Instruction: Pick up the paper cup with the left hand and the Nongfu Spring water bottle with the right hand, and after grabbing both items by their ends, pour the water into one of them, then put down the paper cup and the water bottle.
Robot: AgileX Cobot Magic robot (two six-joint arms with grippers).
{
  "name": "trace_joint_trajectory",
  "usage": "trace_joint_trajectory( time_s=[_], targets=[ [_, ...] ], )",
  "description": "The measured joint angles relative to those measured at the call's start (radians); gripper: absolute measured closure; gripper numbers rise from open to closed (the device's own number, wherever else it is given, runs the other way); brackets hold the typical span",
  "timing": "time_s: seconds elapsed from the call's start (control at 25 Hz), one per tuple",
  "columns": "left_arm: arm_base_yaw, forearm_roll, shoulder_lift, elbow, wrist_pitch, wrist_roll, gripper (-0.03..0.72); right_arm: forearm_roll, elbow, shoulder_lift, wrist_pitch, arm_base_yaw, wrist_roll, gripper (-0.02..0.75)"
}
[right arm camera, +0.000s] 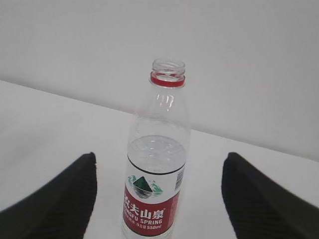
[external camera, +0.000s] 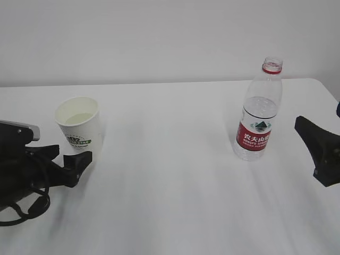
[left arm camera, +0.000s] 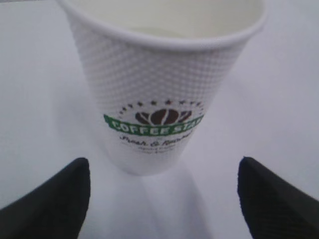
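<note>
A plain white table (external camera: 170,175) stood before a pale wall. At left, the left hand (left arm camera: 162,199) was spread wide, released, its fingers flanking but not touching the dimpled, tapered paper cup (external camera: 78,126). At right, the ribbed clear Nongfu Spring water bottle (external camera: 259,111) stood upright, uncapped, ahead of the released right hand (right arm camera: 158,209).

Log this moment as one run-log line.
left claw: open, facing paper cup | right claw: open, facing Nongfu Spring water bottle | both upright on table, ungrasped
</note>
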State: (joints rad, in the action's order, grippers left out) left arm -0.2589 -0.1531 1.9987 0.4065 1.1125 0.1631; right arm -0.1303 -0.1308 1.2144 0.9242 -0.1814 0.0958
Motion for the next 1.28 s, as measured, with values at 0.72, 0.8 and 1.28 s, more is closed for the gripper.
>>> trace_joint_trajectory(
  time_s=[0.72,0.8,1.28],
  targets=[
    [0.0,0.006,-0.26,-0.147,-0.018,0.02,0.03,-0.038,-0.164,-0.001,-0.145,0.0,-0.08,0.146],
    [0.0,0.006,-0.305,-0.147,-0.045,0.028,0.036,-0.038,-0.198,-0.001,-0.178,0.0,-0.08,0.146],
    [0.0,0.049,-0.563,-0.153,-0.309,0.095,0.067,-0.038,-0.249,-0.091,-0.285,0.0,-0.082,0.146]
  ],
)
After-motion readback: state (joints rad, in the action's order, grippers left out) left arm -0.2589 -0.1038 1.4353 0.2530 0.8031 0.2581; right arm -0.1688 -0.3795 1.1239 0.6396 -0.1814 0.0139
